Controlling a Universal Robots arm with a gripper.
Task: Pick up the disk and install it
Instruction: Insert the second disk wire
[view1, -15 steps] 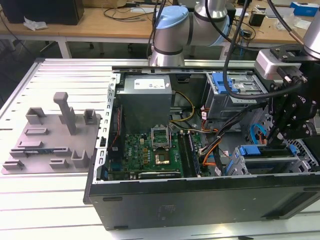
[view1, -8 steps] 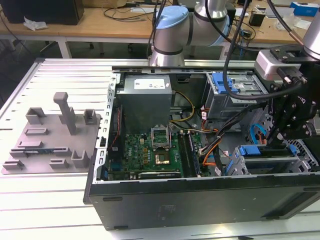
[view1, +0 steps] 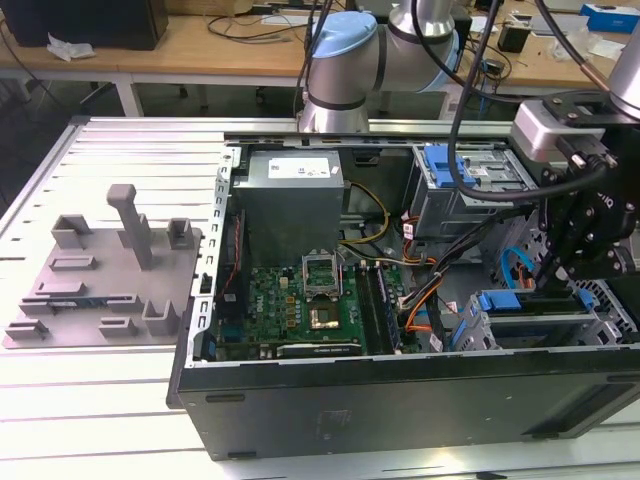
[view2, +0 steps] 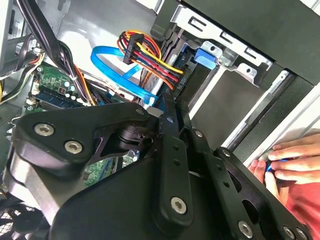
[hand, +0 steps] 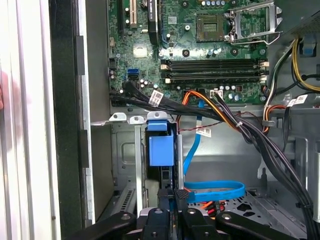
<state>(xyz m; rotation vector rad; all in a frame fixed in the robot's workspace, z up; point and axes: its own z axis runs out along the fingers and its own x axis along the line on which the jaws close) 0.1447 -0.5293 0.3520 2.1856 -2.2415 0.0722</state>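
**Operator:** Report the scene, largest item first.

**Technician:** The table (view1: 90, 400) carries an open computer case (view1: 400, 400), which spans the middle and the exterior view's right. A grey tray (view1: 100, 280) lies on the table at the exterior view's left, well apart from the work. The drive bay (hand: 125, 165) sits inside the case, at the exterior view's lower right.

**Operator:** Where is the disk?

**Technician:** In the first wrist view the disk (hand: 161, 150) stands on edge in the drive bay, blue frame facing the camera. It appears partly seated; full depth cannot be confirmed.

**Operator:** And the gripper?

**Technician:** The gripper (hand: 173, 194) is on the disk's upper edge. The fingers (hand: 181, 195) are drawn together with the disk clamped between them.

**Operator:** Hazards?

**Technician:**
- The blue cable (hand: 215, 190) loops just beside the bay. A push off the slot's line could snag or pinch it.
- A tilted disk could jam on the bay rails.
- In the second wrist view a person's hands are beyond the case, at the table's edge. A wide sideways motion risks contact.
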